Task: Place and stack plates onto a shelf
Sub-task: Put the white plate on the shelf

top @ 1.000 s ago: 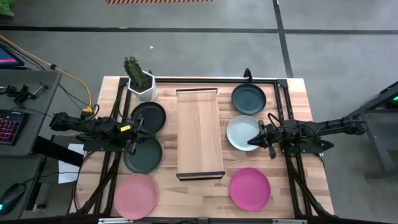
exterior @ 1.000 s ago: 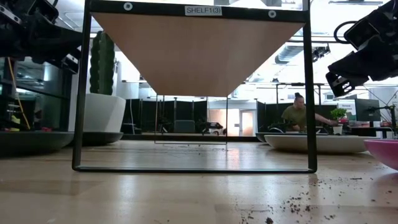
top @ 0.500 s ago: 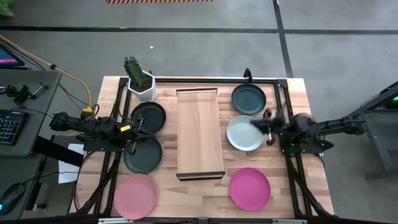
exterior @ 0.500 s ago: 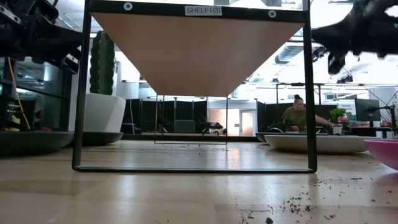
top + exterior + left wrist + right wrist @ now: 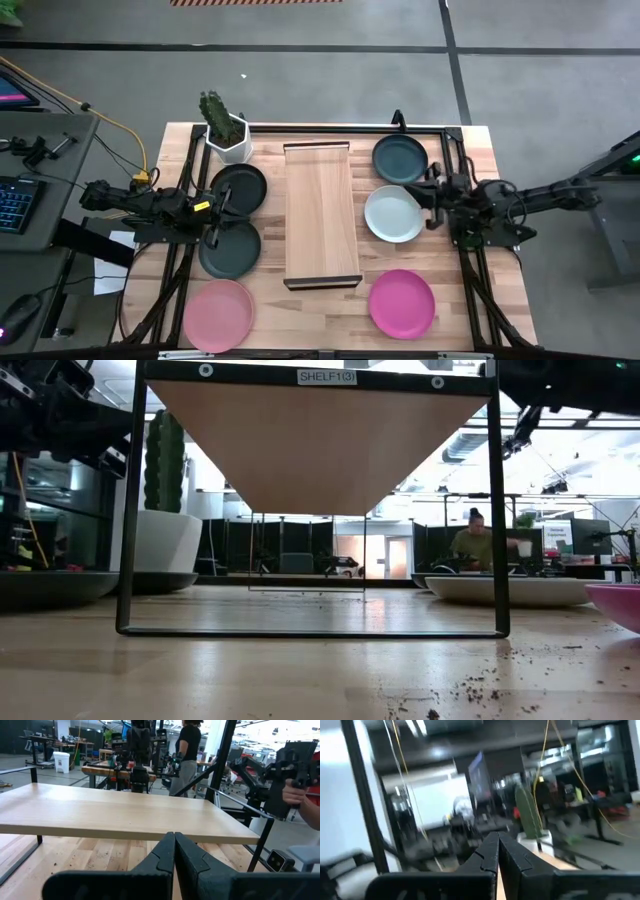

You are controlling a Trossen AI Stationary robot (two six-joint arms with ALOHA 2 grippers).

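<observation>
A long light-wood shelf [image 5: 322,214] stands bare at mid-tabletop [image 5: 330,310], with six round, raised-rim plates on the planks: three dark teal-grey plates [image 5: 239,187], one pale mint plate [image 5: 391,214], two pink plates [image 5: 401,303]. The right pincer [image 5: 432,203], fingers pressed together and empty, has swung from over the mint plate to its rim. The left pincer [image 5: 214,215], likewise closed and empty, stays between two dark plates.

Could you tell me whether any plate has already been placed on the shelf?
No: in the high view the shelf lies bare, with all six plates on the tabletop at either side of it.
</observation>
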